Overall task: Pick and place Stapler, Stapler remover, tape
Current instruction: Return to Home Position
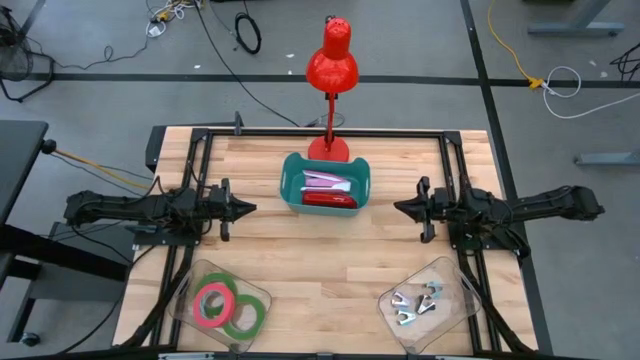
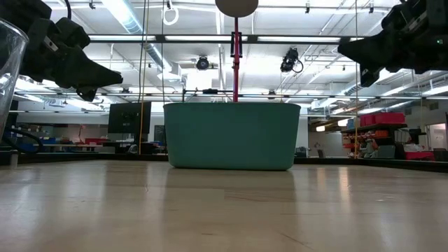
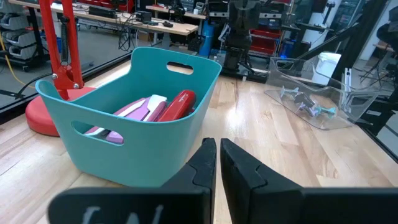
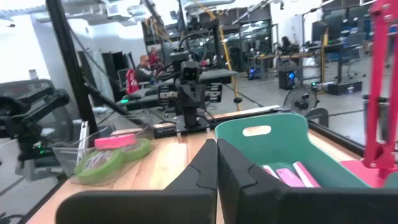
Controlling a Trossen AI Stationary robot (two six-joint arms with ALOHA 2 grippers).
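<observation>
A teal bin [image 1: 290, 190] stands at the table's far middle. In it lie a red stapler [image 1: 330, 199] and pale pink and white staplers [image 1: 326, 182]. A red-pink tape roll [image 1: 213, 303] and two green ones [image 1: 243, 316] lie in a clear tray [image 1: 262, 297] at the near left. Several metal staple removers [image 1: 418, 303] lie in a clear tray [image 1: 450, 275] at the near right. My left gripper [image 1: 247, 209] is shut and empty, level, left of the bin. My right gripper [image 1: 401, 207] is shut and empty, level, right of the bin.
A red desk lamp [image 1: 332, 58] stands on its round base [image 1: 328, 151] just behind the bin. Bare wood lies between the bin and the two trays. Black frame rails [image 1: 190, 170] run along the table's left, right and far sides.
</observation>
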